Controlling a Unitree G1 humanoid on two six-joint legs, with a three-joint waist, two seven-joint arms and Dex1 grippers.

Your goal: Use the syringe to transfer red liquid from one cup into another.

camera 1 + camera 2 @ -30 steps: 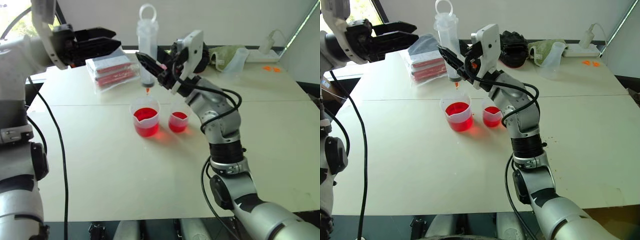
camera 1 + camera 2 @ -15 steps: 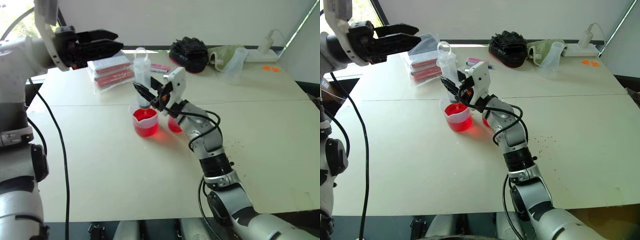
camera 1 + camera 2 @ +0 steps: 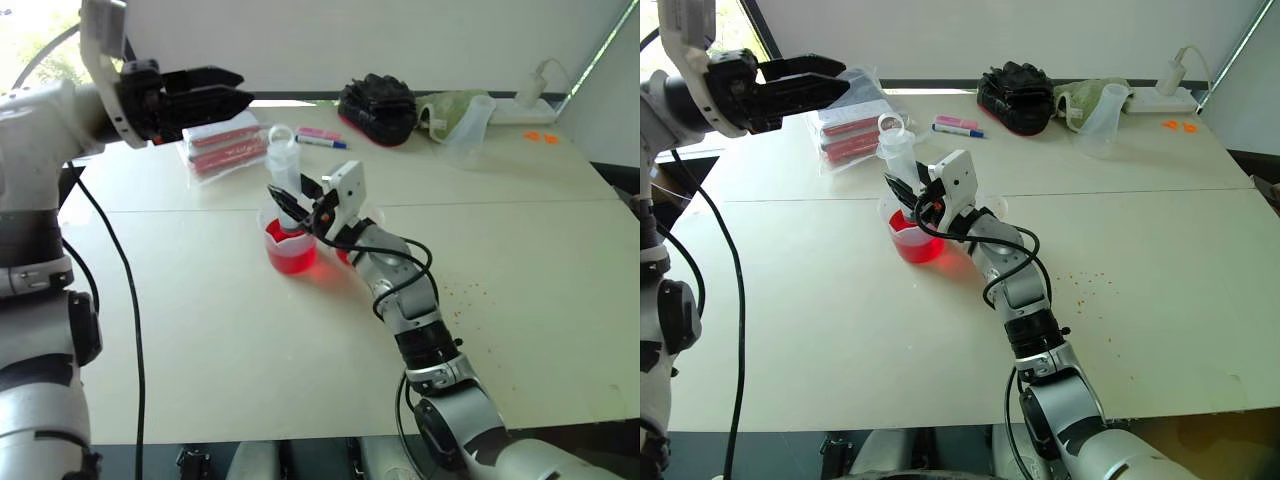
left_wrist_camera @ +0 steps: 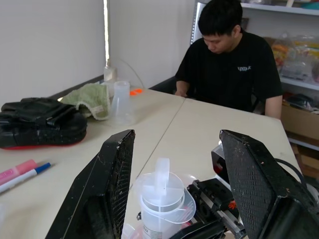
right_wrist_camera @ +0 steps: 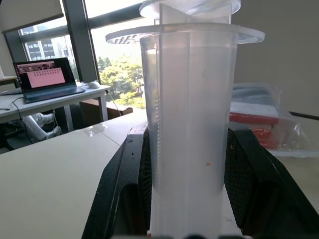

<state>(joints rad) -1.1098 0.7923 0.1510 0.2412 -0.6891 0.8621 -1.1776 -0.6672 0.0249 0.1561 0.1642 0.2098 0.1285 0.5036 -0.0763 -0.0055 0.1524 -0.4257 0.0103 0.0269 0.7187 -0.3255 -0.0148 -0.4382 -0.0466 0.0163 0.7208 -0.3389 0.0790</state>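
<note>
Clear plastic wide-barrelled syringe (image 3: 284, 178): upright in spouted clear beaker (image 3: 290, 245), pinched by right jaws (image 3: 297, 212).
Left jaws (image 3: 236, 90): spread, empty.
Writing: none legible.

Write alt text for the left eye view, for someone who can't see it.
The right pincer holds the syringe upright with its tip down in the larger beaker of red liquid on a white table. The left pincer hovers open above, up left.
</note>
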